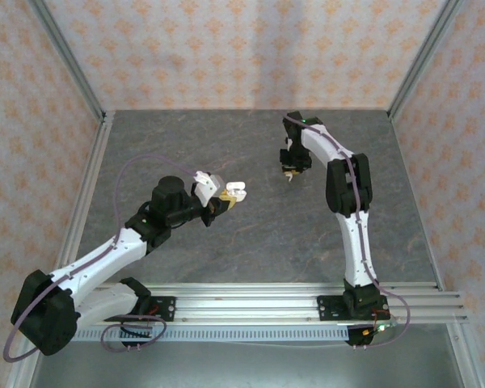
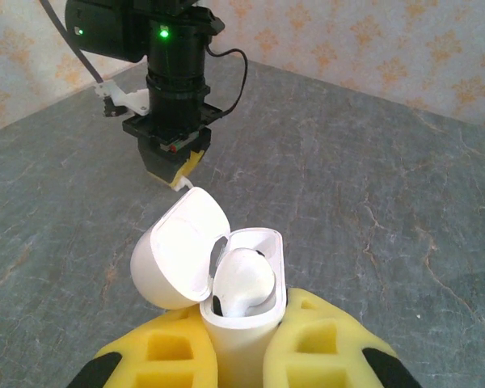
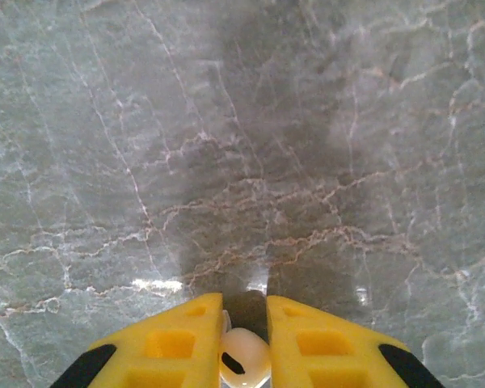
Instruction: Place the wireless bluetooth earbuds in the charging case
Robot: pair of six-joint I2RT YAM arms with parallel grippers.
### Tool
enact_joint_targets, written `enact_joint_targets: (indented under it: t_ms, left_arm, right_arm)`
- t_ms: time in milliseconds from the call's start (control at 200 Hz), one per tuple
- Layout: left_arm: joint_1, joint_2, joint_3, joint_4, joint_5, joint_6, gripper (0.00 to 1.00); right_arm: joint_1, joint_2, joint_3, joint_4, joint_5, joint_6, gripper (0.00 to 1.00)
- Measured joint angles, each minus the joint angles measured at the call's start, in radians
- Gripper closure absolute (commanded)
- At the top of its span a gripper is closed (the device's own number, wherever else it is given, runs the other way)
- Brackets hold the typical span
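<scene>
At the near edge, a ribbed aluminium rail [image 1: 259, 299] carries both arm bases. Beyond it the grey marbled tabletop [image 1: 250, 250] lies bare between the arms. Left of centre, the left gripper [image 1: 225, 200] is clamped on a white pebble-shaped plastic charging case [image 2: 241, 343], held above the tabletop with its hinged lid [image 2: 178, 246] swung open to one side. One glossy white earbud [image 2: 244, 281] sits in the case's well. Farther back and to the right, well apart from the case, the right gripper [image 3: 244, 305] points down above the surface. Its yellow fingers [image 3: 178, 339] are pinched on a second small white earbud [image 3: 244, 360]. Aluminium posts [image 1: 69, 56] and peach patterned walls [image 1: 250, 48] close in the back and sides.
</scene>
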Motion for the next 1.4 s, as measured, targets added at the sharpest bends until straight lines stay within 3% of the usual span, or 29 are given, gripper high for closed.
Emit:
enact_joint_targets:
  t_ms: [180,726,1401]
  left_arm:
    - [0.0,-0.027,0.0,-0.002,0.0,-0.014,1.0]
    - [-0.003,-0.037,0.0,-0.018,-0.001,-0.024,1.0]
    - [-0.006,-0.037,0.002,-0.019,-0.002,-0.025,1.0]
  right_arm:
    - [0.0,-0.068,-0.121,0.046,-0.028,0.043,0.73]
    - [0.0,-0.118,-0.198,0.04,-0.071,0.083,0.63]
    - [0.0,-0.131,-0.229,0.046,-0.088,0.085,0.62]
